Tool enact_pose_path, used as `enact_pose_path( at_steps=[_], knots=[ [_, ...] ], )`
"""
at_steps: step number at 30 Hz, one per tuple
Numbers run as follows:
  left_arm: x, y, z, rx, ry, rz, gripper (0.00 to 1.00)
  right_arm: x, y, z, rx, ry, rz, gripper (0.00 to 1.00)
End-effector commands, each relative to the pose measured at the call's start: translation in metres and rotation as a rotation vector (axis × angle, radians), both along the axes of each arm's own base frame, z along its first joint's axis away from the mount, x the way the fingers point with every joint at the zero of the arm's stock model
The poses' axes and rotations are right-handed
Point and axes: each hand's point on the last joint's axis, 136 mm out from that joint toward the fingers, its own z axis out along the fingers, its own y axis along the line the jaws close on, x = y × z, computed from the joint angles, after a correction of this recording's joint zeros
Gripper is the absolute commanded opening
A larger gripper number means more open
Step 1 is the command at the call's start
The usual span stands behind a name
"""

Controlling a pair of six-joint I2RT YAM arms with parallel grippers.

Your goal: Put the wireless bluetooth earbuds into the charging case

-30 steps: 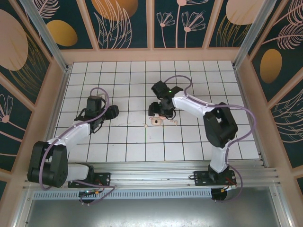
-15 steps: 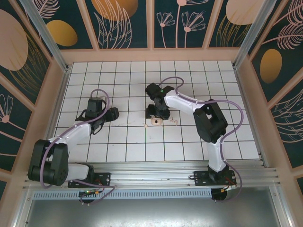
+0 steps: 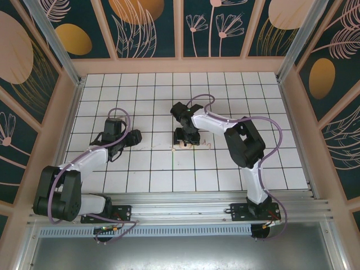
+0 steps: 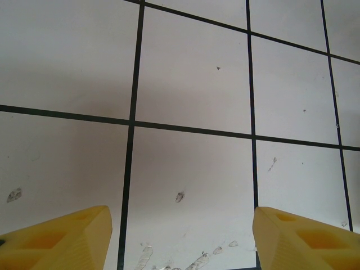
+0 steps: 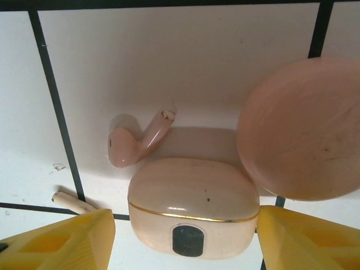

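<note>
Fingertips (image 5: 56, 239) of yellow plastic on the right end effector (image 5: 183, 239) stand wide apart, open and gripping nothing, one at each lower corner of the right wrist view. Between them sits the small pale beige-pink rounded charging case (image 5: 191, 208), with a thin gold seam and a dark spot on its near face. The spread looks chosen so that the jaws straddle the case without touching it, probably to steady it or to line up on what lies beyond. Just behind the case, at or very near its far edge, one pale pink curved earbud (image 5: 135, 143) lies on the white black-gridded tiled tabletop (image 5: 169, 62); it is outside the case, so the insertion is not yet done. A thin pale stem-like piece (image 5: 70, 201) lies by the left fingertip; whether it is the second earbud I cannot tell. A rounded pink disc (image 5: 304, 129) overlaps the case's right side, but it is a separate object; the case's own lid is shut. Seen from above, the right arm reaches to the case near the tabletop's middle, while the left end effector (image 4: 181, 239), also open with only bare tile between its fingers, sits well apart to the left, likely kept out of the way.
</note>
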Motion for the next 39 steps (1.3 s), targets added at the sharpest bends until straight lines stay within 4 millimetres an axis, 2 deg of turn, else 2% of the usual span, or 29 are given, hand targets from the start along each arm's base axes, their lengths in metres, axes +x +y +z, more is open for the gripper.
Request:
enact_pose_path(
  at_steps=[1, 9, 12, 15, 18, 21, 24, 27, 29, 32, 35, 39],
  knots=[
    [-0.001, -0.005, 0.002, -0.026, -0.006, -0.007, 0.66, 0.000, -0.003, -0.005, -0.048, 0.002, -0.009, 0.67],
    [-0.002, -0.005, 0.003, -0.029, -0.008, -0.010, 0.66, -0.002, -0.007, -0.017, -0.089, 0.012, 0.006, 0.67],
    [-0.002, -0.006, 0.004, -0.029, -0.010, -0.013, 0.65, 0.000, -0.007, -0.018, -0.093, 0.000, 0.007, 0.61],
    [-0.001, -0.007, 0.006, -0.032, -0.013, -0.020, 0.64, 0.004, -0.005, -0.014, -0.082, -0.028, 0.008, 0.56],
    [0.001, -0.011, 0.012, -0.043, -0.023, -0.041, 0.63, 0.009, 0.000, -0.001, -0.046, -0.081, 0.004, 0.54],
    [0.003, -0.019, 0.022, -0.072, -0.039, -0.080, 0.61, 0.018, 0.007, 0.024, 0.032, -0.170, -0.011, 0.52],
    [0.005, -0.034, 0.043, -0.123, -0.097, -0.148, 0.59, 0.028, 0.016, 0.062, 0.144, -0.280, -0.021, 0.52],
    [0.006, -0.047, 0.074, -0.158, -0.209, -0.219, 0.59, 0.035, 0.023, 0.105, 0.280, -0.392, -0.028, 0.52],
    [0.005, -0.058, 0.102, -0.180, -0.318, -0.277, 0.59, 0.039, 0.027, 0.136, 0.390, -0.464, -0.034, 0.52],
    [-0.002, -0.070, 0.138, -0.208, -0.473, -0.347, 0.58, 0.041, 0.029, 0.178, 0.573, -0.538, -0.041, 0.52],
    [-0.011, -0.081, 0.166, -0.211, -0.591, -0.415, 0.58, 0.038, 0.028, 0.215, 0.778, -0.581, -0.067, 0.52],
    [-0.021, -0.096, 0.186, -0.205, -0.694, -0.495, 0.58, 0.031, 0.021, 0.247, 0.997, -0.591, -0.102, 0.51]
  ],
)
